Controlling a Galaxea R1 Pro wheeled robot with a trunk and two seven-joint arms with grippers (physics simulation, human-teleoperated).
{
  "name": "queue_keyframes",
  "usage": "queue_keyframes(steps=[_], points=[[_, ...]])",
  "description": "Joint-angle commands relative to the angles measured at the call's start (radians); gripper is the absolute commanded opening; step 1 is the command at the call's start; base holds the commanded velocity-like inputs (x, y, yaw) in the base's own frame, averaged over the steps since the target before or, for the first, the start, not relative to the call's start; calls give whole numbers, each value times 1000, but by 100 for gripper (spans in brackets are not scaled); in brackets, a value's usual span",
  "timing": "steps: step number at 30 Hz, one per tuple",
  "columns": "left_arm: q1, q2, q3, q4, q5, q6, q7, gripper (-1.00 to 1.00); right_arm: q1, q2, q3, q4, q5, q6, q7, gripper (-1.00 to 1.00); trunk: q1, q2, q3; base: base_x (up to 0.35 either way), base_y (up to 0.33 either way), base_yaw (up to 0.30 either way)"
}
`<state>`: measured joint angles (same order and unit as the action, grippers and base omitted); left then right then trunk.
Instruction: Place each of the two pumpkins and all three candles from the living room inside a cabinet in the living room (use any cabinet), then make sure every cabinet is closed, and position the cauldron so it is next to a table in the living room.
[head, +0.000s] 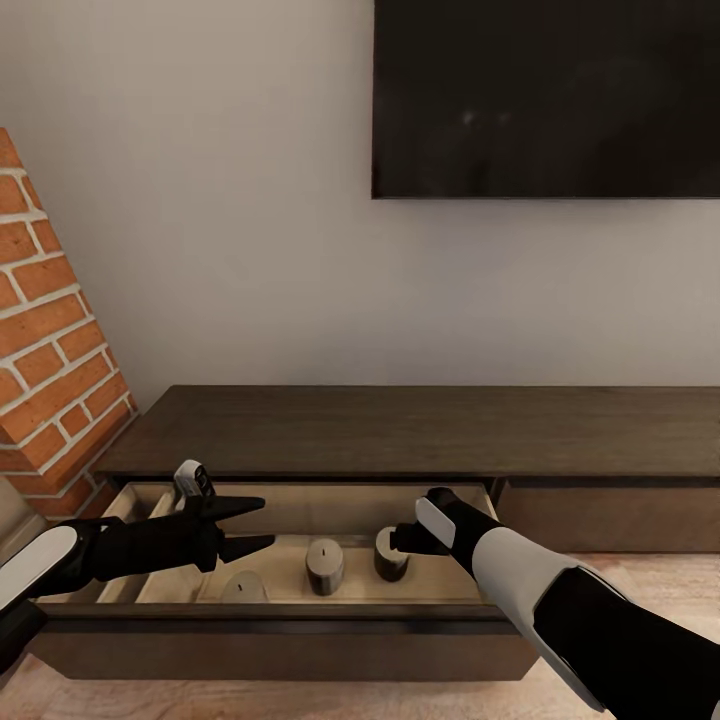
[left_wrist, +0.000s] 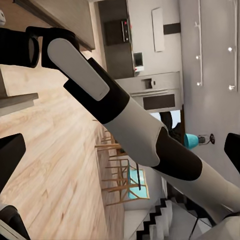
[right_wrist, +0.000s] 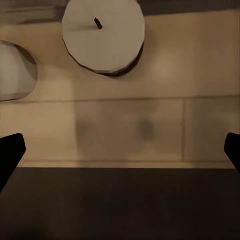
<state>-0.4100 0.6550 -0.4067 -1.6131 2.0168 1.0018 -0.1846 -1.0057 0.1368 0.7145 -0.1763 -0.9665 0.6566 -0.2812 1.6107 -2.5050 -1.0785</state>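
Three candles stand in the open drawer of the long dark cabinet (head: 420, 430) below a wall-mounted screen (head: 545, 95); we count one (head: 244, 587) nearest the drawer's front, one (head: 324, 565) in the middle, and one (head: 389, 553) just beside our right gripper (head: 403, 538); our left gripper (head: 255, 524) hangs over the drawer's left part with its fingers spread and nothing between them; the right gripper's fingers (right_wrist: 11, 152) likewise sit wide apart in its wrist view, above the pale drawer floor, with a wicked candle (right_wrist: 103, 35) ahead of them and the edge of another (right_wrist: 15, 70) near it.

No pumpkin and no cauldron appear here; we judge the candle stage done or nearly so, with the drawer yet to be shut.

What could go wrong, in our reading: the right wrist sits so near the rightmost candle that a careless withdrawal might knock it over; a push on the drawer front with either arm inside would trap it; a hard shove could topple the upright candles, which look light and narrow-based.
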Motion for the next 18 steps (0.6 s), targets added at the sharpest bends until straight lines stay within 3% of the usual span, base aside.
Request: queue_keyframes(steps=[1,12,18], points=[[-1,1,-1,0,-7,0,-10,100,-1,0,6,-2,-11,2,-8,100,0,0,-1,0,0,0],[-1,1,5,-1,-6,0,-10,100,-1,0,6,-2,-11,0,-9,100,0,0,-1,0,0,0],[-1,0,7,1,-6,0,-10,100,-1,0,6,-2,-11,1,-9,100,-3,1,22,0,0,0]])
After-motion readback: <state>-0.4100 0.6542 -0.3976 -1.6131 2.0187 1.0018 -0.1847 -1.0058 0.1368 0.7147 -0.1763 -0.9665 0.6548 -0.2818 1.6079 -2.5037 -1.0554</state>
